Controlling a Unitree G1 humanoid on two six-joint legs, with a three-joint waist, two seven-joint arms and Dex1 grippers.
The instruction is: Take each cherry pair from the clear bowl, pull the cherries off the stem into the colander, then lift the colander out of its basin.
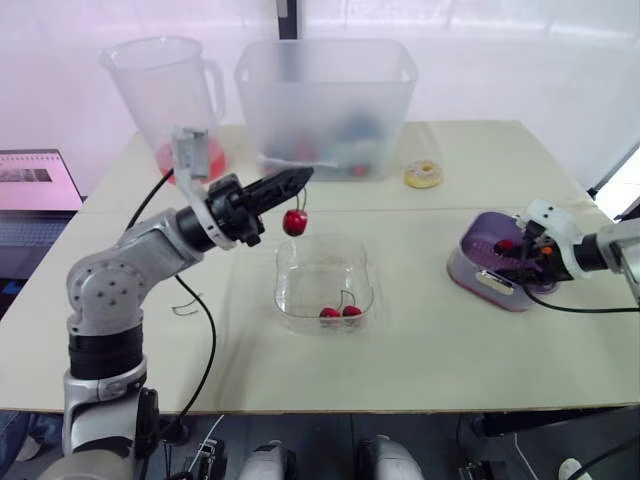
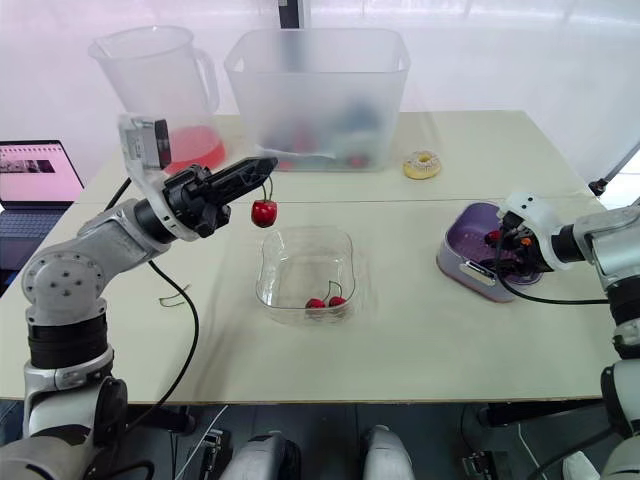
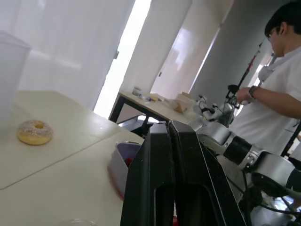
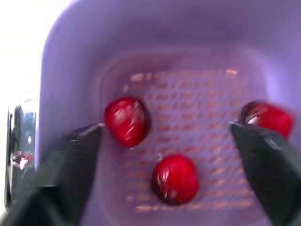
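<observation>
My left gripper point(image 1: 300, 178) is shut on a thin stem, and a red cherry point(image 1: 295, 222) hangs from it just above the far rim of the clear bowl point(image 1: 290, 268). I make out one fruit on that stem. A cherry pair point(image 1: 340, 312) lies at the bowl's near side. At the right, the purple colander point(image 1: 480, 228) sits in its basin. My right gripper point(image 4: 164, 128) is open inside it, its fingers point(image 4: 77, 155) wide apart. Three loose cherries point(image 4: 175, 179) lie on the colander floor point(image 4: 207, 94).
A translucent pitcher point(image 1: 165, 95) and a large frosted bin point(image 1: 325, 105) stand at the back of the table. A sprinkled donut point(image 1: 423, 174) lies right of the bin. A laptop point(image 1: 35, 180) sits far left. A person point(image 3: 277, 94) stands beyond the table.
</observation>
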